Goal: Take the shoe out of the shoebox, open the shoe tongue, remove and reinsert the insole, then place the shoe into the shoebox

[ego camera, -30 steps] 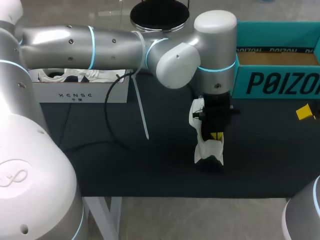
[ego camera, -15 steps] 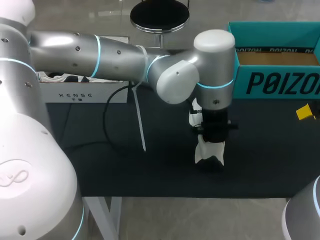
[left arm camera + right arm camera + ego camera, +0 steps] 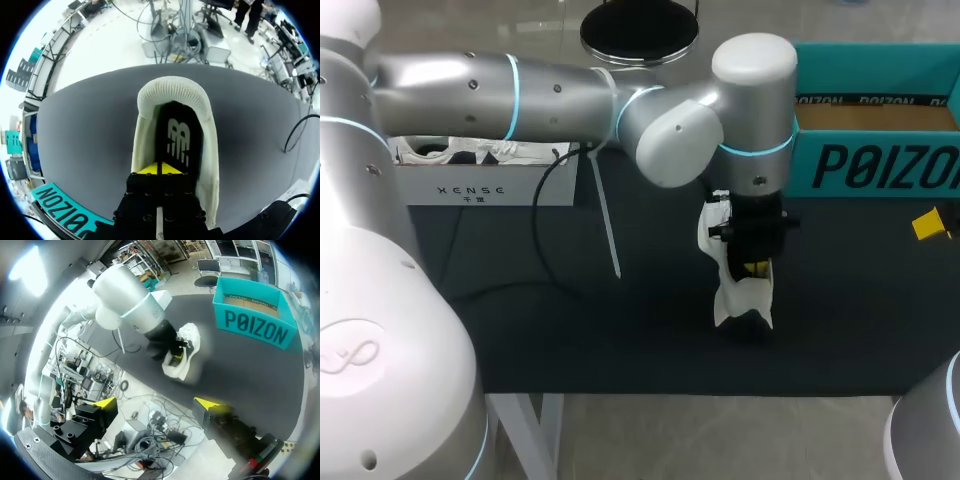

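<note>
A white shoe (image 3: pixel 738 296) lies on the dark mat, toe toward the back and heel toward the front. My left arm reaches across from the left, and my left gripper (image 3: pixel 752 268) points straight down into the shoe's opening. In the left wrist view the left gripper (image 3: pixel 159 169) is shut, its yellow tips together just over the black insole (image 3: pixel 179 140) inside the white heel collar (image 3: pixel 172 92). I cannot tell whether it pinches the insole. The teal shoebox (image 3: pixel 865 165) stands open at the back right. My right gripper (image 3: pixel 157 405) hangs open and high, far from the shoe (image 3: pixel 184 356) and the shoebox (image 3: pixel 255 324).
A white box (image 3: pixel 485 185) holding white items stands at the back left. A black cable (image 3: pixel 542 235) and a white strip (image 3: pixel 603 215) hang from the left arm over the mat. A small yellow piece (image 3: pixel 929 223) shows near the right edge.
My left gripper dipped deeper into the shoe, hiding its yellow tips, then rose slightly. The shoe shifted a little to the right. The right gripper has stayed open.
</note>
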You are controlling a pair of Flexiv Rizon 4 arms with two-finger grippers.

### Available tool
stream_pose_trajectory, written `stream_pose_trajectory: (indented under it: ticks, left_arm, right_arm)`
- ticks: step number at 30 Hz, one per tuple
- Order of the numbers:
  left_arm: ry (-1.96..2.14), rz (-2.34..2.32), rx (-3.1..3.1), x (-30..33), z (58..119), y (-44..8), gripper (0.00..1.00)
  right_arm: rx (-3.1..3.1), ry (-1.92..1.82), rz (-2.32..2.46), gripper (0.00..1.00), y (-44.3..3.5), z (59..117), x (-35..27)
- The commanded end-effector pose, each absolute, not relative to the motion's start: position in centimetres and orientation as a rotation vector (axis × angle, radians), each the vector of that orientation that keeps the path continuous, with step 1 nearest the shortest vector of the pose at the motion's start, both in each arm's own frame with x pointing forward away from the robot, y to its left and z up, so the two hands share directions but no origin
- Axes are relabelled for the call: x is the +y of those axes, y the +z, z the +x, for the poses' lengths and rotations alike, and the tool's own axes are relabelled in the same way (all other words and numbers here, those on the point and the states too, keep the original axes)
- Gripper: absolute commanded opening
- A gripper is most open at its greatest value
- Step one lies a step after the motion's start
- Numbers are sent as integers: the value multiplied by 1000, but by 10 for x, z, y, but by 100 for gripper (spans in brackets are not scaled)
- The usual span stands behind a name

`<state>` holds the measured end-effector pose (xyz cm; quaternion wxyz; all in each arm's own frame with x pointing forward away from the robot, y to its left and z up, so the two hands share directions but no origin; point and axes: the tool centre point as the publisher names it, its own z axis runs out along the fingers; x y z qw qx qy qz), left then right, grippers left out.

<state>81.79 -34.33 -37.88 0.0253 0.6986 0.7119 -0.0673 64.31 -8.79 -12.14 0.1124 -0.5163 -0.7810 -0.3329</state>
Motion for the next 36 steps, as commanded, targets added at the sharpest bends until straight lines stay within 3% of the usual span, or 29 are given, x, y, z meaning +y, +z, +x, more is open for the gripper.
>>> stream_pose_trajectory:
  ticks: [1,8,9,10,11,36]
  left_arm:
    - [-148,2139,2180,-335,819,-367,0]
    - [-76,2052,2187,-334,829,-367,3]
    - [-68,2030,2196,-333,831,-366,33]
    - [-64,2011,2207,-332,832,-365,86]
    - [-54,1999,2207,-330,834,-364,100]
    - [31,1916,2225,-308,840,-331,100]
  right_arm:
    - [-2293,-990,-1525,100,-124,636,-88]
    - [-2293,-990,-1525,100,-124,636,-88]
    - [-2293,-990,-1525,100,-124,636,-88]
    - [-2293,-990,-1525,100,-124,636,-88]
    - [-2293,-990,-1525,100,-124,636,-88]
    - [-2293,-990,-1525,100,-124,636,-88]
